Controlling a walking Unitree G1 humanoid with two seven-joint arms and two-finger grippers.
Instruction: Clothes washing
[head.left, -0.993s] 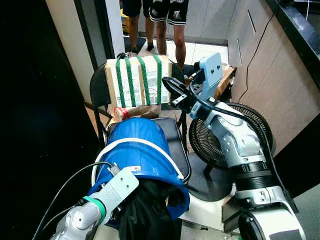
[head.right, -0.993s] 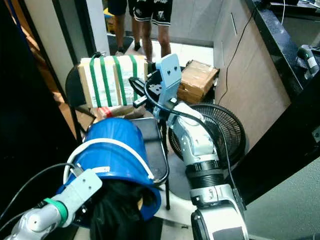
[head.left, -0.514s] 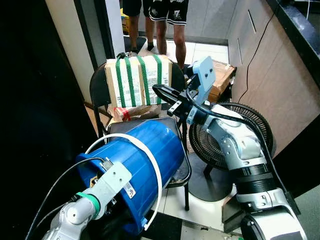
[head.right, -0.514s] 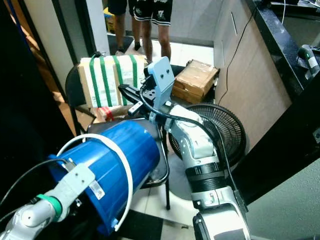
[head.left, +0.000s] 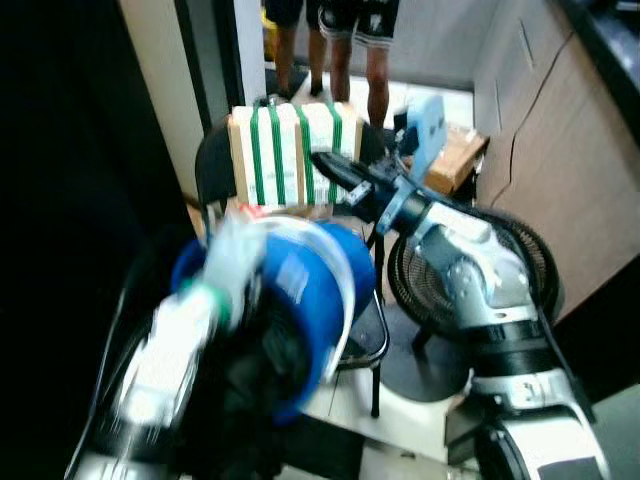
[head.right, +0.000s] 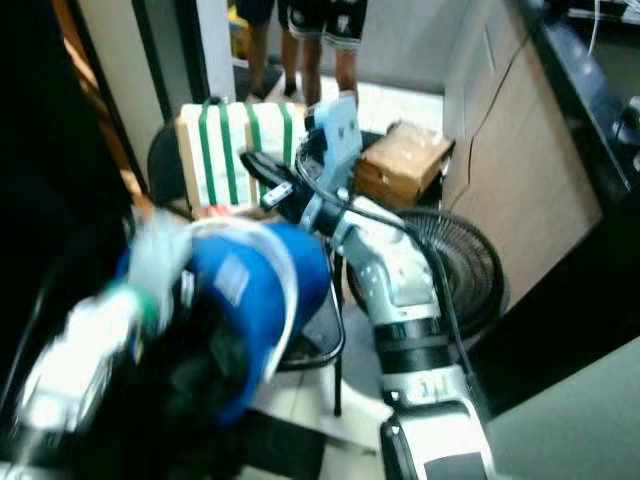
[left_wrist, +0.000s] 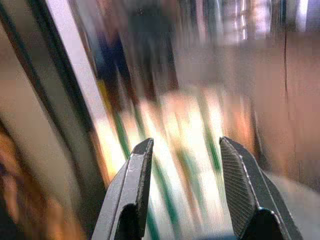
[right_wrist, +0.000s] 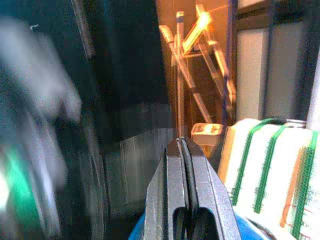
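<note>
1. From the head, the blue bucket (head.left: 300, 300) sits tipped over the front edge of the black chair (head.left: 366, 330), its mouth facing the robot with dark clothes (head.left: 262, 365) inside; it is smeared with motion blur.
2. The left arm (head.left: 170, 340) lies blurred across the bucket's near side. The left wrist view shows the left gripper (left_wrist: 182, 192) with fingers spread apart and nothing between them.
3. The right gripper (head.left: 325, 163) reaches over the bucket's far rim, in front of the green-strapped box (head.left: 290, 155) standing against the chair back. The right wrist view shows its fingers (right_wrist: 172, 190) pressed together, empty, with a ladder (right_wrist: 192, 65) beyond.
4. A floor fan (head.left: 480, 290) stands beside the chair, and two people's legs (head.left: 350, 50) are behind.
</note>
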